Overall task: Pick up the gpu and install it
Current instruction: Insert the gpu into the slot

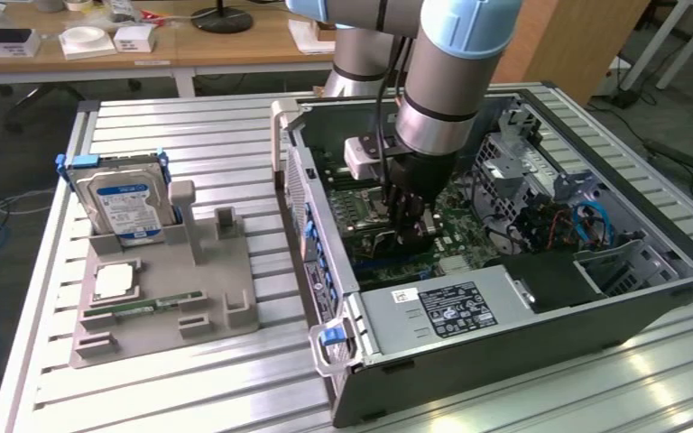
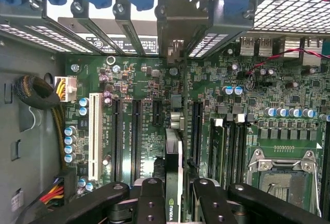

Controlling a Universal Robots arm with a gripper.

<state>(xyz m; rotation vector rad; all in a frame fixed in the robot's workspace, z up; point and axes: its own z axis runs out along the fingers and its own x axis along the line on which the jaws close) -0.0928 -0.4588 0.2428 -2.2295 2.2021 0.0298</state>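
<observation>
The gpu (image 2: 174, 149) appears edge-on as a narrow dark card with a green logo, and its metal bracket (image 2: 175, 22) reaches the case's rear slots. My gripper (image 2: 175, 188) is shut on it, one black finger (image 2: 152, 190) on each side. The card stands upright over the green motherboard (image 2: 134, 79), between two long black slots (image 2: 136, 131); whether it sits in a slot is hidden beneath it. In the exterior view my gripper (image 1: 410, 236) is deep inside the open computer case (image 1: 310, 180), low over the motherboard (image 1: 359, 203).
A grey holder (image 1: 166, 298) at the exterior view's left carries a hard drive (image 1: 130, 203), a processor chip (image 1: 115, 281) and a green memory stick (image 1: 142, 307). The power supply (image 1: 443, 307) fills the case's near end. A processor socket (image 2: 281, 177) and a cable bundle (image 2: 36, 92) flank the card.
</observation>
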